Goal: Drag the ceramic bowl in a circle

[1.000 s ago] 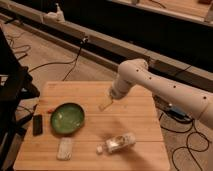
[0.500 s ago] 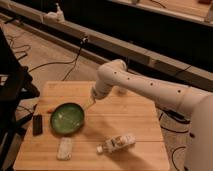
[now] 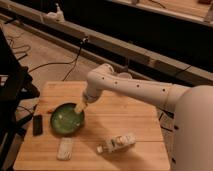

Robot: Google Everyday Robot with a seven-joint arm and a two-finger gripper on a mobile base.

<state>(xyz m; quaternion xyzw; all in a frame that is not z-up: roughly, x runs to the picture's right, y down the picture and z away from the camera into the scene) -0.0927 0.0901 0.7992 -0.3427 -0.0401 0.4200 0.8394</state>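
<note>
The ceramic bowl (image 3: 66,120) is wide, shallow and green inside with a dark rim. It sits on the left part of the wooden table (image 3: 125,117). My white arm reaches in from the right. My gripper (image 3: 79,108) points down at the bowl's upper right rim and hangs above it.
A clear plastic bottle (image 3: 117,143) lies on its side at the front middle. A white flat packet (image 3: 65,148) lies in front of the bowl. A black device (image 3: 37,124) lies at the left edge. A black stand (image 3: 12,90) is left of the table. Cables lie on the floor behind.
My arm has swung left across the table, and the gripper has come from the table's middle to above the bowl's rim. The bowl has stayed in place.
</note>
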